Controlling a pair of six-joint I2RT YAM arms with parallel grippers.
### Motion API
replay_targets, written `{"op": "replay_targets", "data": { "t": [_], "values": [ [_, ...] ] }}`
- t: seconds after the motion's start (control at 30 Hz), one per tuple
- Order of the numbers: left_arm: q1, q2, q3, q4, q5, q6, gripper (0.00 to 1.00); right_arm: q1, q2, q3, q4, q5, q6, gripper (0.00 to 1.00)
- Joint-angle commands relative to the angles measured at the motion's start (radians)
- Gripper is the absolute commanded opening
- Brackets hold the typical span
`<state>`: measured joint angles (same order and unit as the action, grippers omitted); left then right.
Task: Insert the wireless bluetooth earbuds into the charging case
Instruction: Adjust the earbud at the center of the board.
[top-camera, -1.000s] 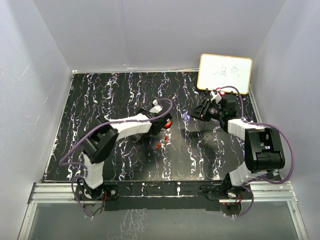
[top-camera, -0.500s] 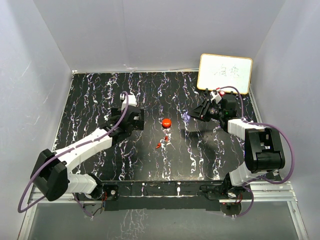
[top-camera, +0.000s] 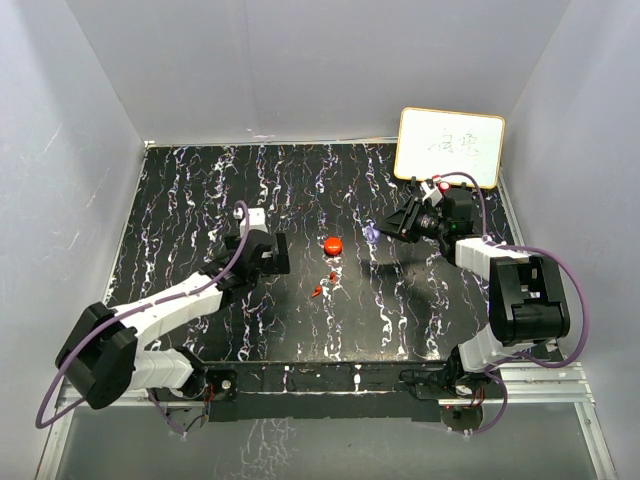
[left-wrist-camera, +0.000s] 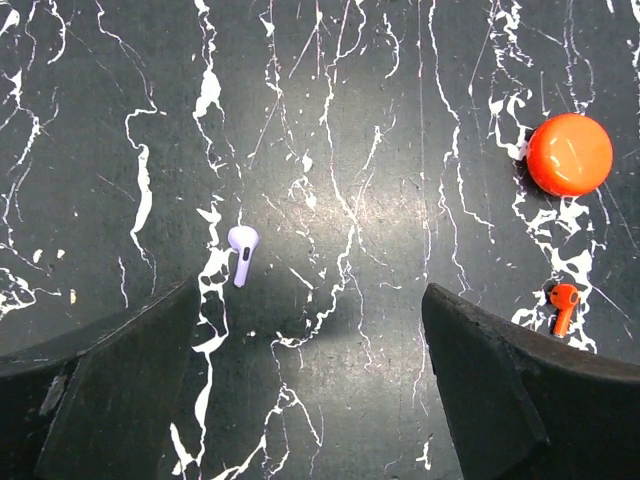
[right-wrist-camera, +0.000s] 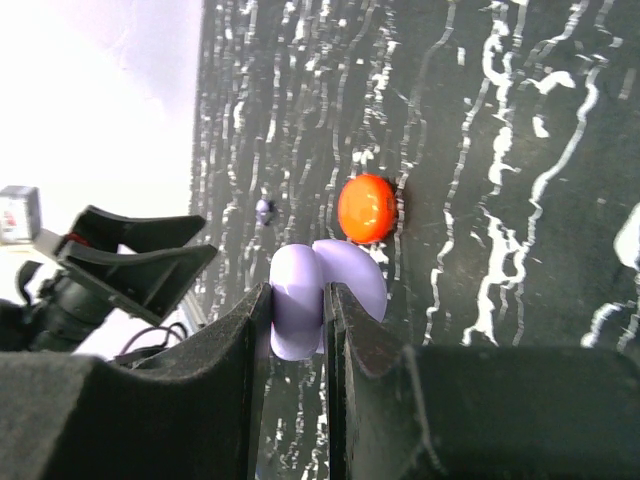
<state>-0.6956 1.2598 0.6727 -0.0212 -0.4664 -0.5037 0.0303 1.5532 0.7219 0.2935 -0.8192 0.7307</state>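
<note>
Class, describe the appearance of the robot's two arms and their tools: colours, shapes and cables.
Both the left arm and right arm have white casings, black joint housings and a looping purple cable. The left tool and right tool have black wedge-shaped fingers.

Table top (top-camera: 180, 200): black slab with white and faint violet marble veins, filling the middle of the frame. The same veining shows close up in the left wrist view (left-wrist-camera: 330, 120).

Small whiteboard (top-camera: 450, 147), upper right: pale yellow frame, faint scribbled marks too small to read, standing tilted at the table's far right corner.

Plain white walls (top-camera: 300, 60) close in the left, back and right sides.

Silver metal rail (top-camera: 110, 385) runs along the bottom edge, with a grey glossy surface (top-camera: 300, 445) below it.
</note>
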Motion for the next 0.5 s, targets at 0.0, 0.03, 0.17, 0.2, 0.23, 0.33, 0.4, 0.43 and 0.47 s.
{"op": "replay_targets", "data": {
  "t": [0.0, 0.03, 0.17, 0.2, 0.23, 0.33, 0.4, 0.43, 0.47],
  "values": [
    [0.007, -0.086, -0.047, 0.105, 0.020, -0.034, 0.90, -0.005, 0.021, -0.022, 0.212, -0.109, 0.125, 0.00],
    [0.007, -0.089, -0.054, 0.109, 0.020, -0.033, 0.89, -0.006, 0.029, -0.029, 0.249, -0.124, 0.156, 0.00],
    [0.010, -0.107, -0.087, 0.140, 0.032, -0.030, 0.88, -0.004, 0.046, -0.027, 0.268, -0.164, 0.165, 0.00],
    [0.011, -0.114, -0.098, 0.156, 0.040, -0.028, 0.88, -0.004, 0.055, -0.022, 0.269, -0.183, 0.167, 0.00],
    [0.013, -0.120, -0.110, 0.174, 0.049, -0.025, 0.88, -0.004, 0.064, -0.019, 0.272, -0.201, 0.169, 0.00],
    [0.020, -0.125, -0.125, 0.204, 0.065, -0.024, 0.87, 0.005, 0.077, -0.016, 0.278, -0.225, 0.172, 0.00],
    [0.025, -0.123, -0.130, 0.212, 0.073, -0.020, 0.87, 0.015, 0.082, -0.011, 0.278, -0.230, 0.170, 0.00],
    [0.028, -0.123, -0.134, 0.220, 0.079, -0.018, 0.86, 0.021, 0.088, -0.008, 0.277, -0.232, 0.171, 0.00],
    [0.029, -0.123, -0.141, 0.228, 0.084, -0.018, 0.85, 0.026, 0.092, -0.004, 0.277, -0.234, 0.171, 0.00]
  ]
}}
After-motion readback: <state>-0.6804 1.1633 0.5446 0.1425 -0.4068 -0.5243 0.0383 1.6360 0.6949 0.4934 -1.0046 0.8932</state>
